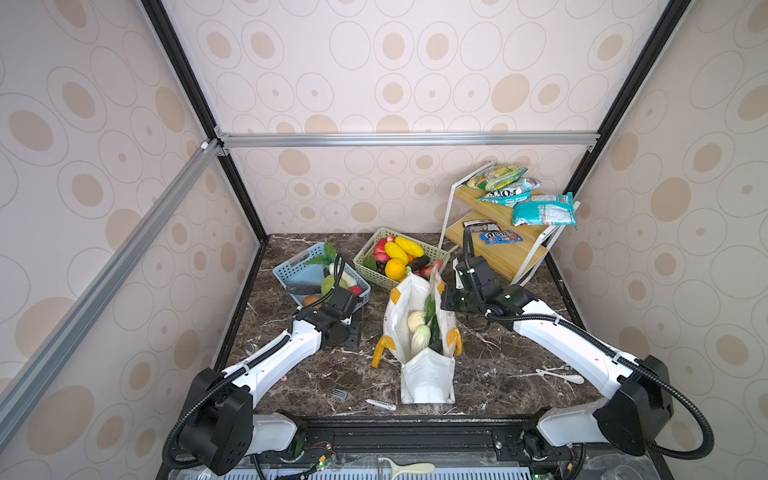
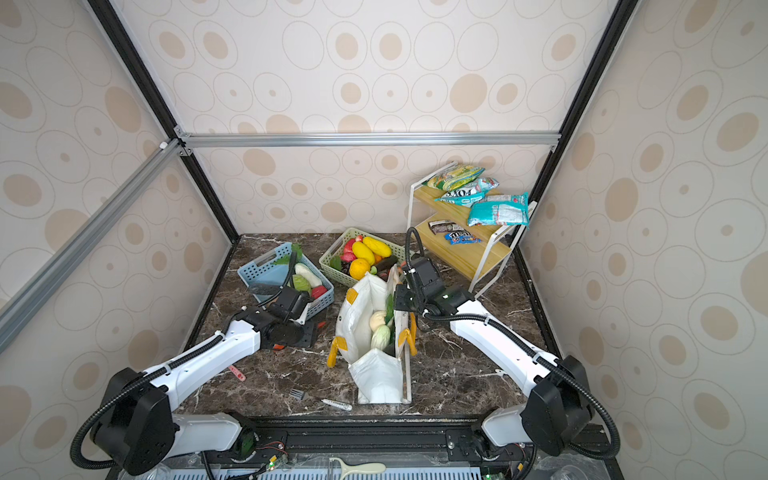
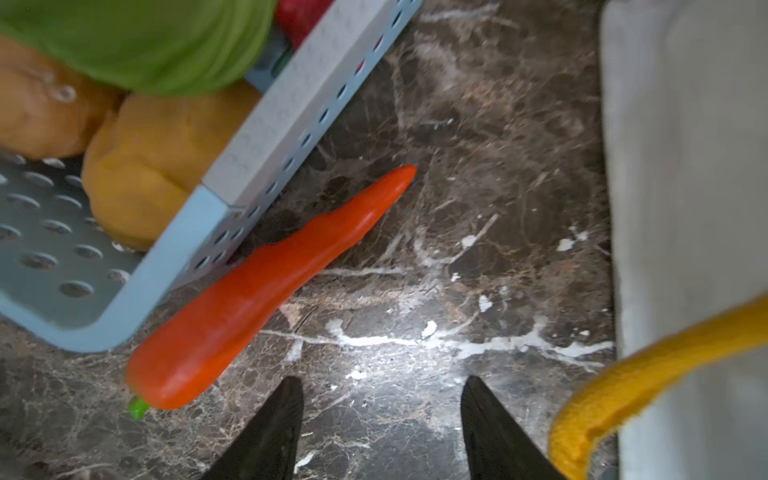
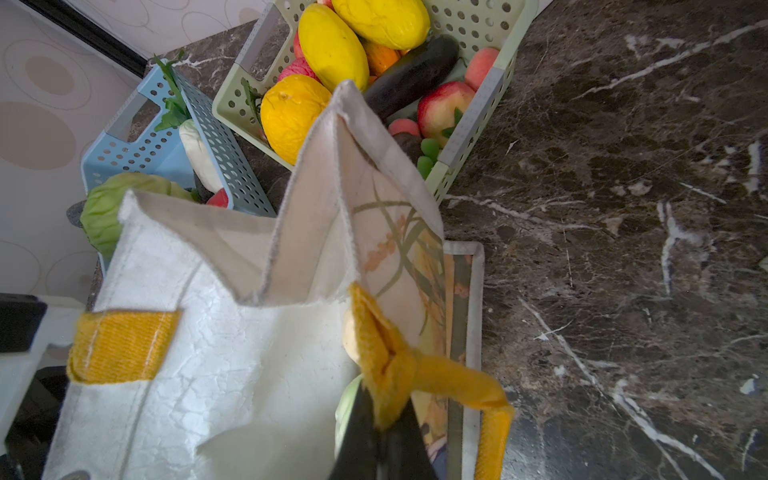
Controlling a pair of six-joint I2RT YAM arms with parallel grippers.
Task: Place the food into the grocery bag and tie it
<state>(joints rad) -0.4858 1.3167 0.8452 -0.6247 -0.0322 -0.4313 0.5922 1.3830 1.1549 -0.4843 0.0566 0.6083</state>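
Loading step: right gripper [image 4: 384, 419] pinches the grocery bag's [image 4: 232, 374] yellow handle [image 4: 449, 382], left gripper [image 3: 381, 384] hangs empty, jaws apart, the red-orange pepper [image 3: 266, 286] lying on the worktop [image 3: 457, 208] just ahead and aside, so next it must straddle and clamp.

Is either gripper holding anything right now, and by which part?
The right gripper is pinching the grocery bag by its yellow strap handle. The left gripper is open and empty, short of the red-orange pepper.
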